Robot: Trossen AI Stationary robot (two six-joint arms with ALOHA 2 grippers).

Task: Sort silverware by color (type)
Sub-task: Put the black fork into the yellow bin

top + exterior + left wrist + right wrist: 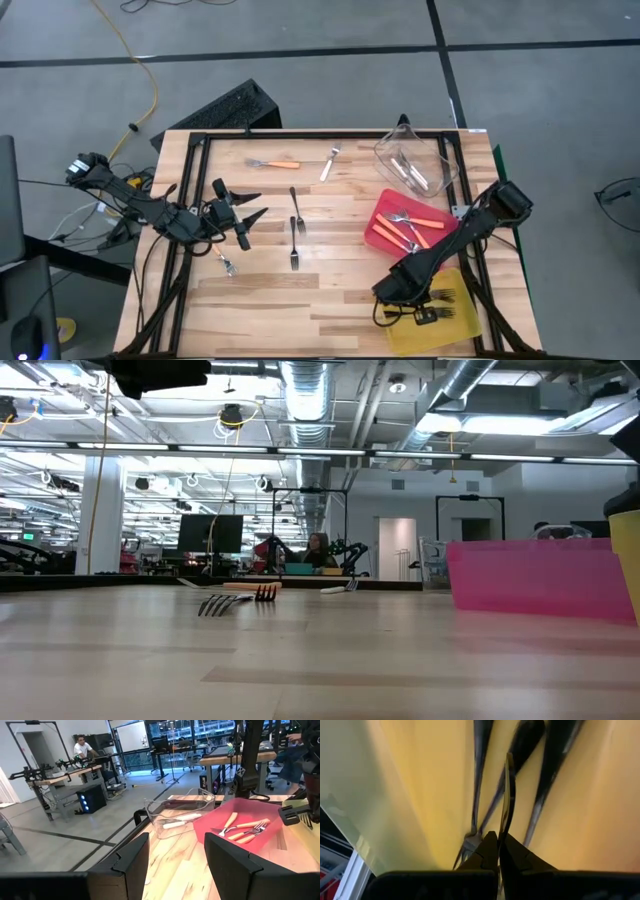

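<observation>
My right gripper [410, 298] hangs over the yellow bin [468, 322] at the near right, shut on a thin black fork [508, 795]. Several black forks [443, 297] lie on that bin's floor. My left gripper [250, 206] floats level above the table's left side, open, with nothing between its fingers [131, 862]. Two black forks [296, 228], two orange-handled forks [276, 163] and a pale fork [330, 162] [228, 265] lie flat on the wood. My right gripper pinches the black fork [504, 832] between its two fingertips. The fork shows edge-on and runs on past the tips toward the bin floor. The fingers come steeply from above. Which end they have, and whether the far end touches the bin, I cannot tell.
A red bin [384, 208] holding orange-handled forks stands just beyond the yellow one. A clear bin [388, 152] with pale forks sits at the far right. Black frame rails [190, 180] run along the table's sides. Bare wood lies in the near middle.
</observation>
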